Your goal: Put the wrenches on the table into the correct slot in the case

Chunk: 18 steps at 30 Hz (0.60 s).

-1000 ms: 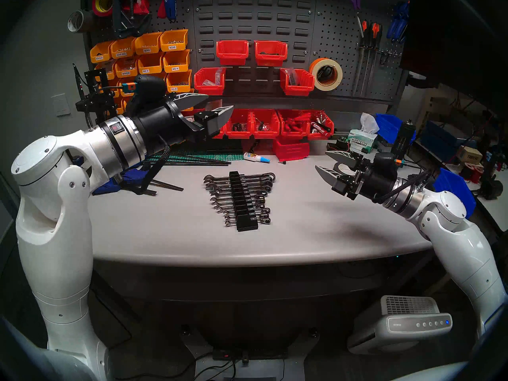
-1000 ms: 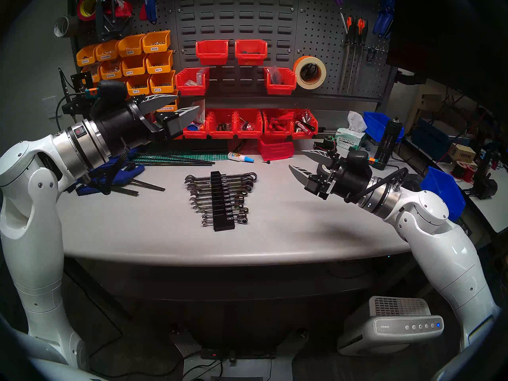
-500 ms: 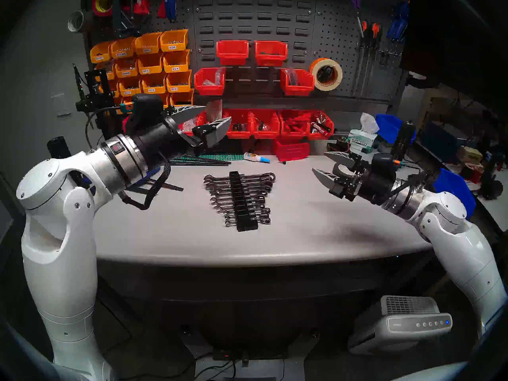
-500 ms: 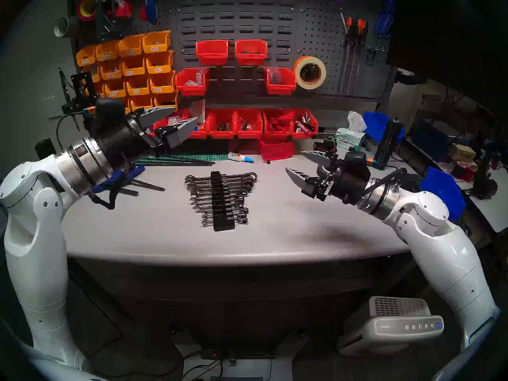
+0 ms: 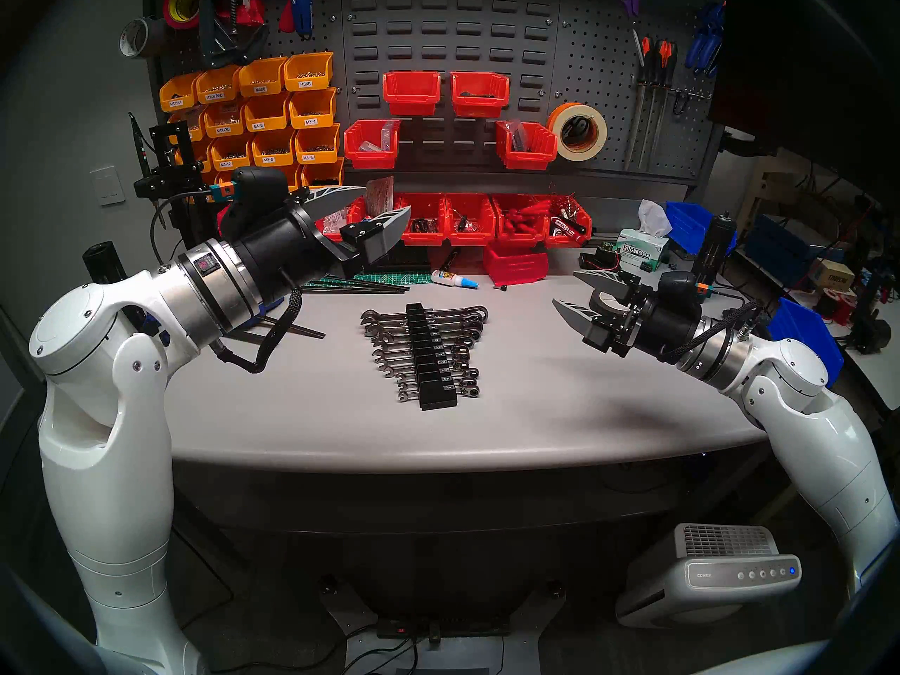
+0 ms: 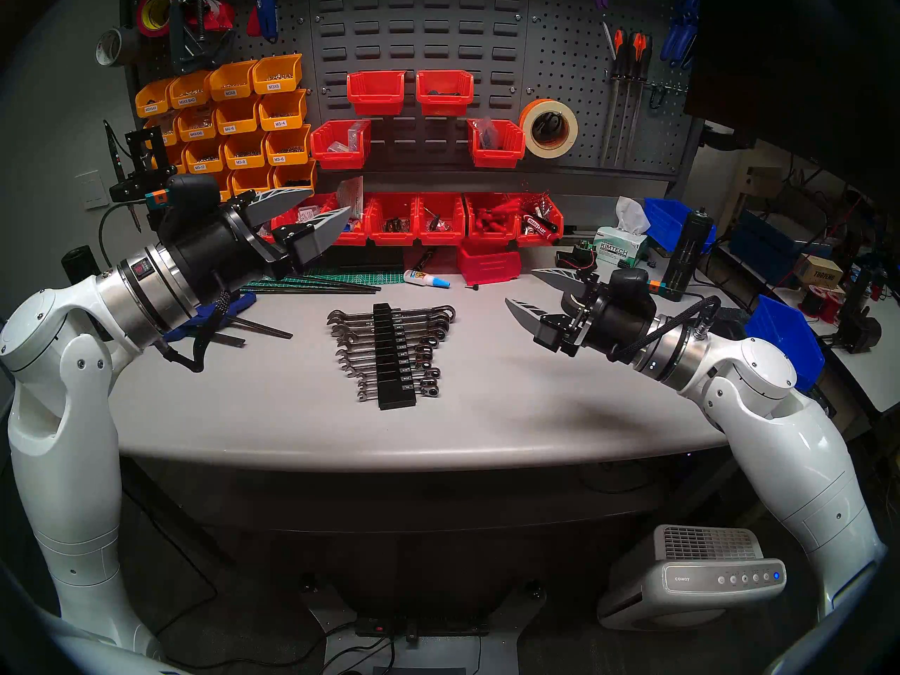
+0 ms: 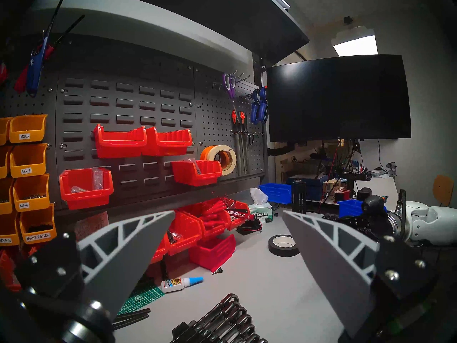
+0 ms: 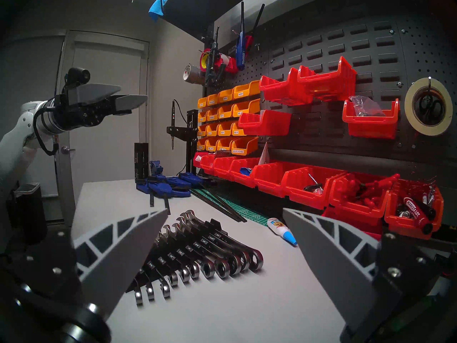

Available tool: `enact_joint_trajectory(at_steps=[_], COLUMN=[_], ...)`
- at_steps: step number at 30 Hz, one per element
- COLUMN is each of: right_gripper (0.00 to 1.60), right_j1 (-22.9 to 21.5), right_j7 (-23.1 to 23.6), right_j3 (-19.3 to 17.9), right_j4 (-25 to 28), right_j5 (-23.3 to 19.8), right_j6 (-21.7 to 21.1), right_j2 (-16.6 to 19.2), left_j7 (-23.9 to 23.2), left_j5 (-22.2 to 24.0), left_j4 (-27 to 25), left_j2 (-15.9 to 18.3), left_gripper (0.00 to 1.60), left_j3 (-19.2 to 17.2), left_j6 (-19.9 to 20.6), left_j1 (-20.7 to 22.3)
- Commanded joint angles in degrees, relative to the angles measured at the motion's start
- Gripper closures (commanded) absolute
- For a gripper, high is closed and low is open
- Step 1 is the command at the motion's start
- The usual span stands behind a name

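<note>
- Left gripper (image 5: 363,209), jaws wide and empty, now sits only slightly lower than a second ago; since half a second ago it has hardly moved.
- Case (image 5: 431,362) lies ahead of and below that gripper, to its right, well apart; it has not shifted.
- Wrenches (image 5: 389,353) all appear seated across the rack's grooves, the mid-length one about midway along; no loose wrench shows on the grey top.
- Slot (image 5: 435,351) midway along looks filled, so I judge the placing done and both arms now holding still.
- Right gripper (image 5: 577,294), jaws also wide and empty, has edged slightly toward the case yet hangs well apart from it, the ratchet rings lying ahead and to its left.
</note>
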State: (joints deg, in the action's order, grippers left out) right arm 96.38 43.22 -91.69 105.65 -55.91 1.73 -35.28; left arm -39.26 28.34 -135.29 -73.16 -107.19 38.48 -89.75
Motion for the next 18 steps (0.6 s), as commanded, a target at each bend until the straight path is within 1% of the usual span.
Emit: enact_joint_trajectory(at_steps=[1,18], right_gripper=[0.0,0.0], right_j1=[-0.7,-0.67], right_j7=[0.21,0.18], right_j3=[-1.43,-1.42], right_j4=[1.08,1.09], right_j5=[-0.53,-0.57], right_j6=[0.55,0.58], right_j2=[0.24,0.29], left_j7=[0.15,-0.07], left_j5=[-0.15,-0.37], left_j4=[-1.13,-1.13], left_j2=[-0.07,-0.28], left_gripper=[0.0,0.0], left_j3=[-0.29,-0.33], left_j6=[-0.85,-0.81], left_j1=[0.91,0.95])
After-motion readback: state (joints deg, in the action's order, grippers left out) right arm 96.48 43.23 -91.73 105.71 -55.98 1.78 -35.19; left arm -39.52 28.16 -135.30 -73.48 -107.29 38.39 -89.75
